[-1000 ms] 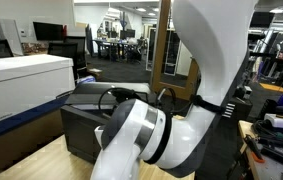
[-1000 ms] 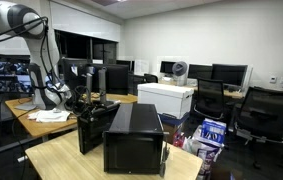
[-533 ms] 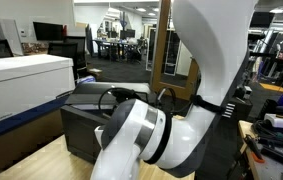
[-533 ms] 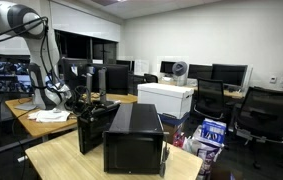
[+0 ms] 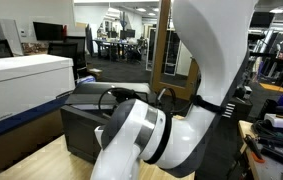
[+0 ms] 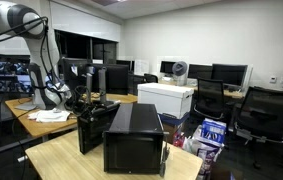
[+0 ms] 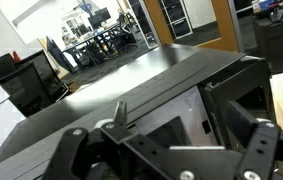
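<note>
My gripper (image 7: 171, 152) is open and empty in the wrist view, its two black fingers spread wide. It hovers close over a black microwave (image 7: 111, 85) with a flat dark top and a grey metal panel (image 7: 171, 108) showing between the fingers. In an exterior view the gripper (image 6: 87, 100) sits right above the open door of the black microwave on the wooden table (image 6: 71, 162). In an exterior view the white arm (image 5: 196, 90) fills the frame and hides the gripper; the black microwave (image 5: 86, 120) shows behind it.
A white box (image 5: 21, 85) stands beside the black microwave and also shows in an exterior view (image 6: 167, 98). Desks with monitors (image 6: 11, 75), office chairs (image 6: 261, 115), papers (image 6: 51, 116) and a bag of items (image 6: 209, 133) surround the table.
</note>
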